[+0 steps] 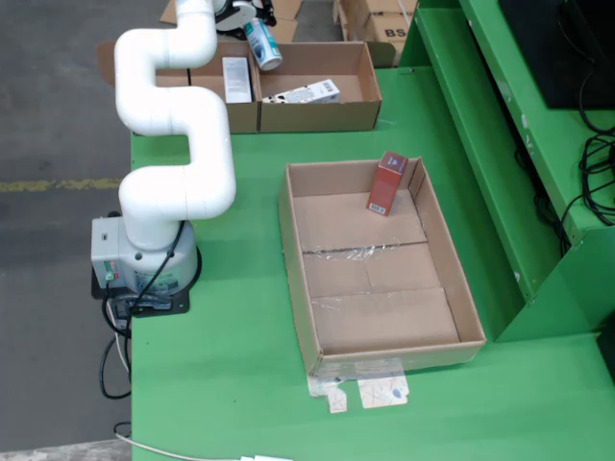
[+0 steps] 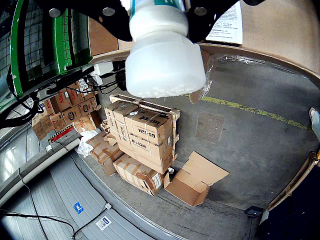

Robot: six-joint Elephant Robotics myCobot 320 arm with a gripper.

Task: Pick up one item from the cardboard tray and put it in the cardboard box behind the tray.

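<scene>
My gripper (image 1: 244, 13) is shut on a white bottle with a teal label (image 1: 261, 44) and holds it tilted above the cardboard box (image 1: 360, 108), near the box's middle divider. In the wrist view the bottle's white cap (image 2: 165, 57) fills the top centre between the black fingers (image 2: 107, 20). The cardboard tray (image 1: 298, 279) lies in the middle of the green table. A red carton (image 1: 388, 182) stands upright in the tray's far right corner. The rest of the tray floor is bare cardboard.
The box holds a white carton (image 1: 235, 79) in its left part and a white printed carton (image 1: 309, 93) lying in its right part. The arm's base (image 1: 144, 261) stands left of the tray. A green shelf frame (image 1: 500, 144) runs along the right. Stacked cartons (image 2: 142, 137) lie on the floor beyond.
</scene>
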